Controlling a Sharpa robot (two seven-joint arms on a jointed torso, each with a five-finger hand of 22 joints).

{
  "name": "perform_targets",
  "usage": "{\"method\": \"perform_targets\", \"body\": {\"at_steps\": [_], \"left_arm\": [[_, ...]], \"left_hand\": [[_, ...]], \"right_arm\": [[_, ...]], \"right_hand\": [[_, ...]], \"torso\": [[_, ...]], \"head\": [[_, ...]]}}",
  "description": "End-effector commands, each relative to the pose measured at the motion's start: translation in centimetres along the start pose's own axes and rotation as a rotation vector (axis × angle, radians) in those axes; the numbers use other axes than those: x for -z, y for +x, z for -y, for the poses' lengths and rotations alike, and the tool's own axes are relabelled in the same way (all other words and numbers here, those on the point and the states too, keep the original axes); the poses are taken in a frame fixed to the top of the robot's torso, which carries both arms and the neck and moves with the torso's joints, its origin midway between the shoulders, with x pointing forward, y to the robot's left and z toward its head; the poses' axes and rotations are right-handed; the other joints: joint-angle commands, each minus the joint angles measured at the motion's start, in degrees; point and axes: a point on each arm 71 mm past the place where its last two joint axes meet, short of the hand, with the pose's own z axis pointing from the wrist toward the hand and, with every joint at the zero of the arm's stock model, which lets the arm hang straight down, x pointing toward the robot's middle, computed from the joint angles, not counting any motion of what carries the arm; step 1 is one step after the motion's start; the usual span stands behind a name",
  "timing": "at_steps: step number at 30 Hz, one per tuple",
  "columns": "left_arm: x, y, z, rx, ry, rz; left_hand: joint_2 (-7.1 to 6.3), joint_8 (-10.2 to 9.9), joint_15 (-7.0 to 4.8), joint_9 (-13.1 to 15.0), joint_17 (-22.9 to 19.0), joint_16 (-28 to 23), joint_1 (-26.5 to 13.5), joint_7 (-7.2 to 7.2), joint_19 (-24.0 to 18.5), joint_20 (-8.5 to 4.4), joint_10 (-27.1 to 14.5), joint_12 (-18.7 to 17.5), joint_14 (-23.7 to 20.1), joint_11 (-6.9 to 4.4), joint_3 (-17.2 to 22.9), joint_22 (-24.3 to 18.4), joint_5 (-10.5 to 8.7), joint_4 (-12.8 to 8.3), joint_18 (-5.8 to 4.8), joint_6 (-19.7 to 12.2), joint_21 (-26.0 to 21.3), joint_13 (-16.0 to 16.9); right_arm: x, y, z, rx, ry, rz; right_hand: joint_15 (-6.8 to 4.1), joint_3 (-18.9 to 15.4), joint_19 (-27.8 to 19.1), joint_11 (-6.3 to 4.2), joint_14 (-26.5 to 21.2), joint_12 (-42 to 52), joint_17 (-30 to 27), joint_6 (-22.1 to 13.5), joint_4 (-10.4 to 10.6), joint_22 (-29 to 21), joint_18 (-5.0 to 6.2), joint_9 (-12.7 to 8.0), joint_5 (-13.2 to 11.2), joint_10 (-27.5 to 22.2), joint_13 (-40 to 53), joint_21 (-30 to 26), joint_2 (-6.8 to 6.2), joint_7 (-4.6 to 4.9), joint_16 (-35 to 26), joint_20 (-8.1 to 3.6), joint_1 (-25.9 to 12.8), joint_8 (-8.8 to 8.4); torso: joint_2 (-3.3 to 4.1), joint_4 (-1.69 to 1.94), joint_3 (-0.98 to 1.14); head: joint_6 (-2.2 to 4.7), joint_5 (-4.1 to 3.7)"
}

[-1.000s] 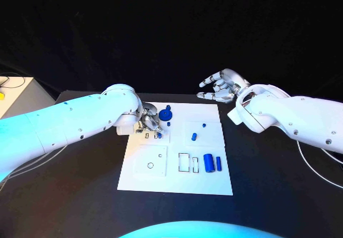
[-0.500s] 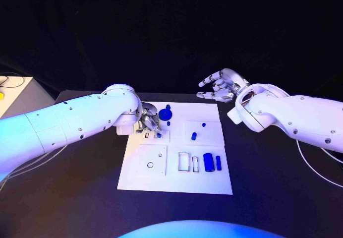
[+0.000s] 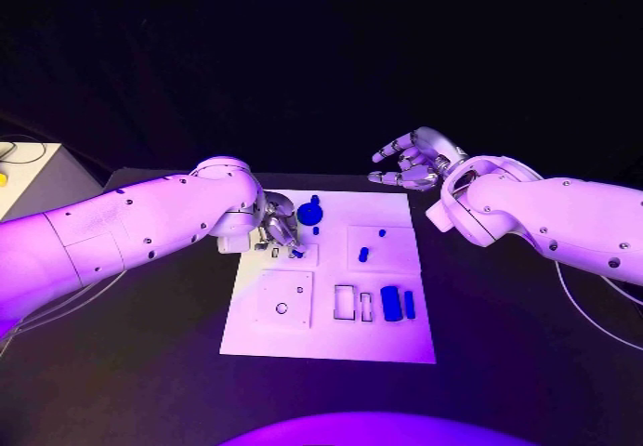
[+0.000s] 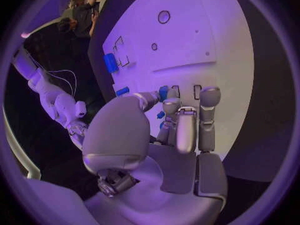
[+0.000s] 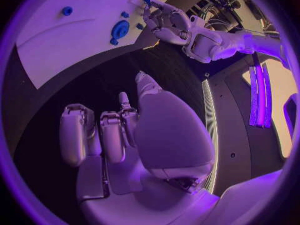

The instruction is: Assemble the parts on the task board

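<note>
— Where's the flat white rectangular task board [image 3: 331, 330] lying?

— In the middle of the black desk [image 3: 134, 372], its long axis running from the robot's side toward the far edge. Near its right edge, on the robot's side, a chunky blue cylinder [image 3: 390, 303] and a thinner blue bar [image 3: 410, 304] lie side by side, both pointing the same way as the board. Just left of them are two empty rectangular slots [image 3: 345, 302].

— And further up?

— A round blue knob-like part [image 3: 309, 214] sits at the far end, with a small blue peg [image 3: 361, 254] and a tinier blue piece [image 3: 381, 232] to its right.

— What are the hands doing?

— The left hand [image 3: 281, 228] is over the far-left part of the board, right beside the knob, fingers curled downward. Its bulky white arm blocks the board's left corner from above. The wrist camera behind it shows the fingertips [image 4: 209, 96] above the board by two little slots, with a small blue piece [image 4: 163, 93] at them; whether it's pinched, I cannot tell.

— The right one?

— The right hand [image 3: 413, 160] hangs above the desk past the board's far-right corner, fingers apart, holding nothing. Its own wrist view shows the fingers [image 5: 78, 135] loosely bent over bare desk.
</note>
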Motion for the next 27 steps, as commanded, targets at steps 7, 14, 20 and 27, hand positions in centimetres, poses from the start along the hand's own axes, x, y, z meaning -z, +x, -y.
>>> {"method": "perform_targets", "body": {"at_steps": [7, 14, 20, 27], "left_arm": [[0.4, 0.1, -0.2, 0.093, 0.043, -0.001], [1.2, 0.1, -1.0, 0.135, 0.050, 0.021], [1.6, 0.0, -1.3, 0.133, 0.047, 0.061], [1.9, -0.2, -1.3, 0.106, 0.039, 0.150]], "left_hand": [[-1.26, 3.26, -0.47, 5.61, 2.26, 0.45, -3.18, -0.65, 0.25, -0.06, 1.31, 0.13, 1.13, -0.49, 11.27, 1.20, 0.93, -8.18, -0.93, -0.10, 1.19, 0.30], [-1.89, 4.66, -0.71, 7.73, 2.98, 0.78, -5.53, -0.87, 0.93, -0.24, 2.23, 0.68, 1.51, -0.71, 14.20, 2.42, 3.25, -10.00, -1.13, -0.01, 2.14, 0.90], [-2.98, 5.84, -1.15, 9.77, 4.55, 1.52, -8.23, -1.34, 1.81, -0.60, 3.64, 1.58, 2.25, -1.18, 15.65, 4.00, 10.74, -11.69, -1.38, 0.77, 3.33, 2.09], [-4.32, 6.30, -2.05, 11.23, 8.02, 3.14, -10.61, -2.30, 4.41, -1.41, 6.64, 3.29, 3.79, -2.15, 16.51, 7.88, 17.77, -13.43, -2.06, 2.81, 5.70, 4.52]], "right_arm": [[0.0, 0.2, 0.0, 0.002, -0.005, -0.016], [0.0, 0.1, 0.1, 0.003, -0.003, -0.015], [0.0, 0.1, 0.1, 0.003, -0.002, -0.014], [0.0, 0.1, 0.2, 0.003, -0.001, -0.013]], "right_hand": [[0.15, 0.19, 0.59, -0.02, 4.84, -0.28, 10.16, 0.00, 0.05, 6.21, 0.75, -0.01, 0.37, -0.45, 4.66, -0.32, -0.07, 0.09, -0.25, -0.09, -0.57, 0.23], [0.15, 0.19, 0.59, -0.02, 4.84, -0.28, 10.16, 0.00, 0.05, 6.21, 0.75, -0.01, 0.37, -0.45, 4.66, -0.32, -0.07, 0.09, -0.25, -0.09, -0.57, 0.23], [0.15, 0.19, 0.59, -0.02, 4.84, -0.28, 10.16, 0.00, 0.05, 6.21, 0.75, -0.01, 0.37, -0.45, 4.66, -0.32, -0.07, 0.09, -0.25, -0.09, -0.57, 0.23], [0.14, 0.28, 0.57, -0.02, 4.84, -0.26, 10.16, -0.02, 0.03, 6.15, 0.77, -0.03, 0.46, -0.44, 4.66, -0.42, 0.03, 0.09, -0.25, -0.10, -0.69, 0.25]], "torso": [[-0.02, -0.01, -0.02], [-0.11, 0.14, 0.01], [0.02, 0.11, 0.01], [0.02, 0.03, 0.06]], "head": [[0.08, 0.10], [0.07, 0.24], [0.03, 0.43], [-0.23, 0.63]]}}
